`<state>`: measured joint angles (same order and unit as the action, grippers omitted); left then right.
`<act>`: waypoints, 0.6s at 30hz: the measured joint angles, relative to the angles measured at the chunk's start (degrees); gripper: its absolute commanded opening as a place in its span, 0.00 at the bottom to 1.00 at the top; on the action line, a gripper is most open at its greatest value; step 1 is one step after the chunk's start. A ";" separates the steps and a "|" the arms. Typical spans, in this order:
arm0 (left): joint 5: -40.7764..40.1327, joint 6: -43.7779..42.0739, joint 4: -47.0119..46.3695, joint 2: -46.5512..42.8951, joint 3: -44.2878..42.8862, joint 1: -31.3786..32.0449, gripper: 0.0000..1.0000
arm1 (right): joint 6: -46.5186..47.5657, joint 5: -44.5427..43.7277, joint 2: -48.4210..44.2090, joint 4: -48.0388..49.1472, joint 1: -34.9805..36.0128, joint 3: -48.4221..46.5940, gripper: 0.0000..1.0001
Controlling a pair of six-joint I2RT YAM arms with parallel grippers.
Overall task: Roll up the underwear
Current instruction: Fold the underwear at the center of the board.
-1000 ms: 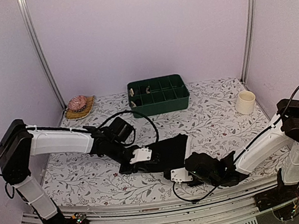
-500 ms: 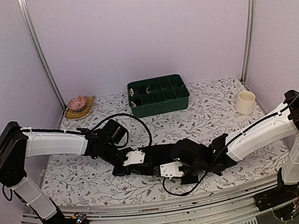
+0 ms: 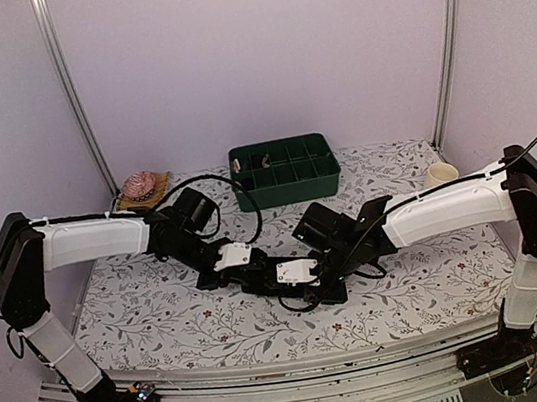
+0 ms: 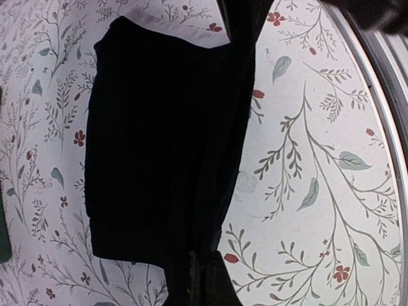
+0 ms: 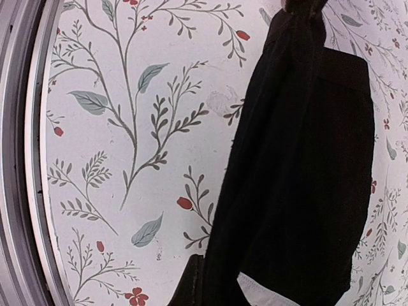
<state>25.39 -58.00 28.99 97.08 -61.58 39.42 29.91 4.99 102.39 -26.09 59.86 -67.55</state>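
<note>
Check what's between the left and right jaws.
The underwear spans it: left jaws shut on one end, right jaws on the other. Both wrist views show it.

The black underwear point(image 5: 299, 166) spreads over the flower-printed table cover point(image 5: 115, 127), narrowing to a bunched corner at its far end. The right gripper point(image 5: 196, 274) is pinched tight on its near corner, and a pale strip point(image 5: 271, 293) shows just beside that corner. A metal rail point(image 5: 19, 191) runs well apart from the underwear.
</note>
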 measured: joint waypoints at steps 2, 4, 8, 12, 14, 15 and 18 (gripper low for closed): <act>0.04 -0.79 0.87 0.68 -1.33 -0.59 0.00 | 0.39 1.66 1.27 -2.75 -1.14 -1.99 0.05; 0.22 -1.55 2.08 1.73 -3.06 -1.20 0.00 | 0.96 3.32 2.19 -4.83 -2.58 -3.50 0.06; 1.07 -2.73 3.54 3.85 -5.99 -2.29 0.00 | 1.64 6.12 3.10 -7.19 -5.40 -4.96 0.06; 1.20 -3.74 4.76 6.25 -8.87 -3.08 0.00 | 2.49 8.17 4.33 -8.41 -7.34 -6.32 0.06; 1.18 -4.00 5.40 7.65 -10.38 -3.34 0.00 | 2.86 9.14 5.42 -9.16 -8.13 -7.54 0.06; 1.16 -4.11 5.66 8.52 -11.26 -3.50 0.00 | 3.10 9.40 5.97 -9.70 -8.41 -8.20 0.06; 0.94 -4.17 6.19 10.56 -13.14 -3.87 0.00 | 3.67 10.27 7.52 -10.80 -9.46 -9.88 0.06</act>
<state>26.33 -62.17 35.18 107.63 -74.72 35.55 33.58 15.27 109.91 -36.88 50.39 -77.43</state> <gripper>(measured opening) 0.026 0.060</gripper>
